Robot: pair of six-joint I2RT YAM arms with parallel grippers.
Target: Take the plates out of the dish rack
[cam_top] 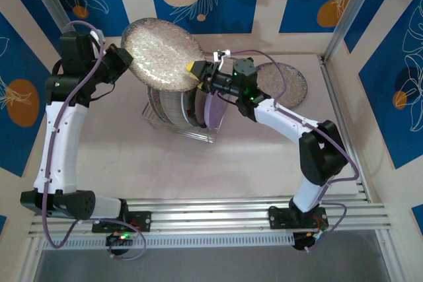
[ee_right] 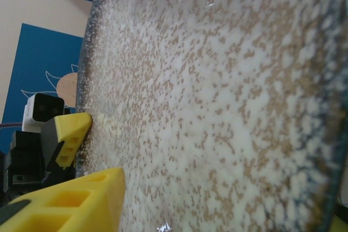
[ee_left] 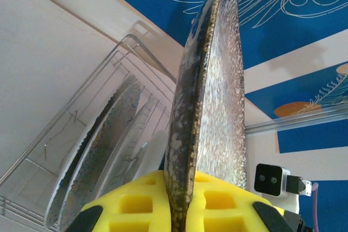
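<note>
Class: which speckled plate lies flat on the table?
The smaller speckled plate at the right rear. The large speckled plate is held in the air; the other plates stand on edge in the dish rack.

Rack (cam_top: 180, 123) on table (cam_top: 258, 163), between the arms, stacked plates (cam_top: 173, 105) on edge inside. Large plate (cam_top: 162, 53) up above rack's back-left: left gripper (cam_top: 127, 64) at its left rim, right gripper (cam_top: 196, 70) at its right rim. Lone plate (cam_top: 285, 86) flat on table, right of rack and further back.
</note>
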